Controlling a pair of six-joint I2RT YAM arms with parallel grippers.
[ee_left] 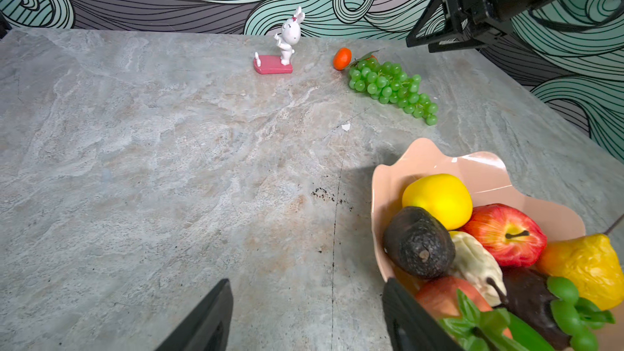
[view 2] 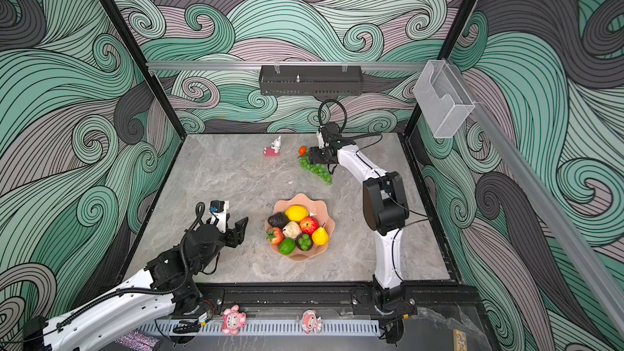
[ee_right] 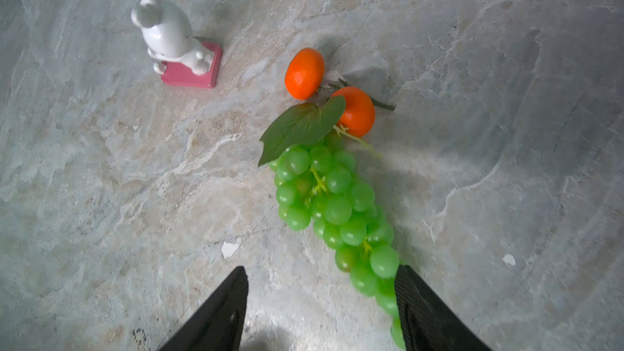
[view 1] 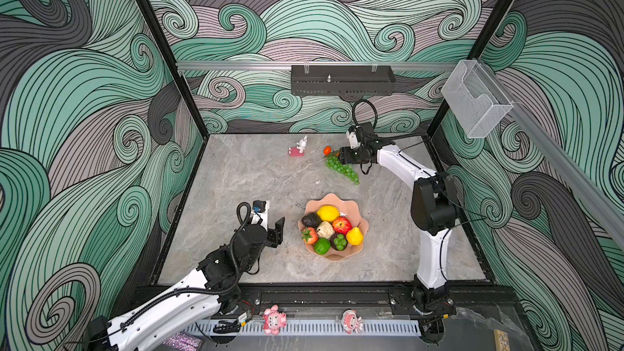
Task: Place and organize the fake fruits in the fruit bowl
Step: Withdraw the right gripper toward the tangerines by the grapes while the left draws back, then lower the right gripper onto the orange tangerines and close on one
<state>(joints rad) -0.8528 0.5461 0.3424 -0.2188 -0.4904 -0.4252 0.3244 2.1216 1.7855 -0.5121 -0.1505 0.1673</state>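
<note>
- Jaws of the left gripper (ee_left: 305, 315) stand apart, with only bare table (ee_left: 169, 163) showing in the gap.
- In both top views this gripper hangs low just beside the fruit bowl (view 1: 352, 206), on the bowl's left, and is not touching any fruit.
- Jaws of the right gripper (ee_right: 317, 302) are likewise spread and clamp nothing. It has reached to the far side of the table and hovers over the grape bunch (ee_right: 334, 204).
- In the right wrist view the bunch's narrow end runs alongside one finger; I cannot tell whether they touch.
- The grape bunch lies flat on the table with a green leaf (ee_right: 300, 126) at its wide end.
- Two small oranges (ee_right: 304, 72) on a twig lie just beside that leaf.
- A rabbit figurine (view 1: 300, 146) on a pink base stands near the oranges, apart from them.
- The fruit bowl sits nearer the robot, well apart from the grapes.
- Packed close together in it are a lemon (view 1: 327, 213), avocado (view 1: 310, 220), cream knobbly fruit (view 1: 325, 229), apple (view 1: 341, 225), yellow pear (view 1: 354, 236), strawberry (view 1: 309, 235), lime (view 1: 322, 246) and a dark fruit with green leaves (view 1: 338, 242).
</note>
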